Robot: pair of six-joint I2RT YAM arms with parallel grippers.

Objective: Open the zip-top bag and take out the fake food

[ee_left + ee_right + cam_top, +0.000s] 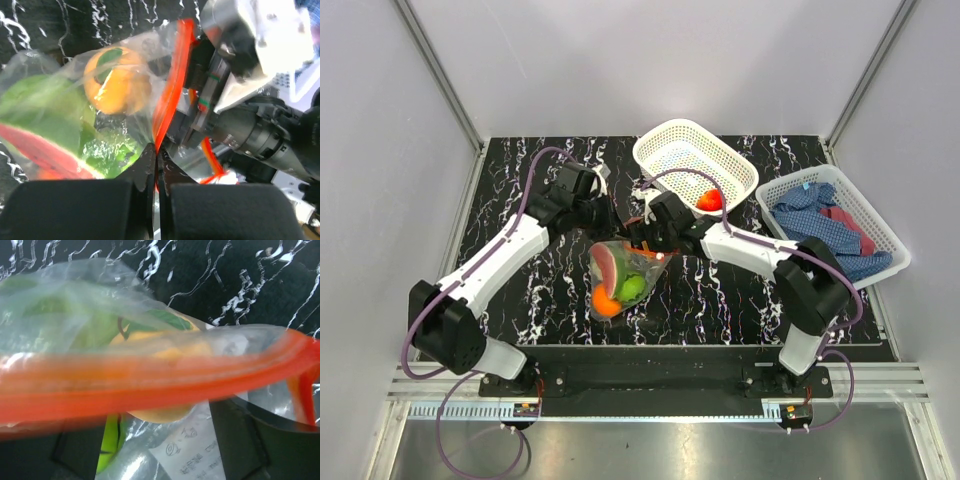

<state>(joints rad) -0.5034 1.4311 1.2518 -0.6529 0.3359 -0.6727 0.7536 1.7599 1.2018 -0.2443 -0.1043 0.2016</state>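
The zip-top bag (618, 278) lies at the table's middle, its orange-red zip strip (172, 85) lifted at the far end. Inside it are fake food pieces: a watermelon slice (611, 265), an orange ball (116, 87) and green pieces (631, 288). A red tomato (710, 200) lies in the back white basket. My left gripper (157, 152) is shut on one side of the zip strip. My right gripper (160, 432) stands open at the bag's mouth, its fingers (240, 440) wide apart with clear plastic between them and the blurred zip strip (150, 385) across in front.
A white lattice basket (665, 140) stands at the back centre. A second white basket (840, 185) with blue and red cloths (830, 230) stands at the right. Both grippers meet at the bag's mouth.
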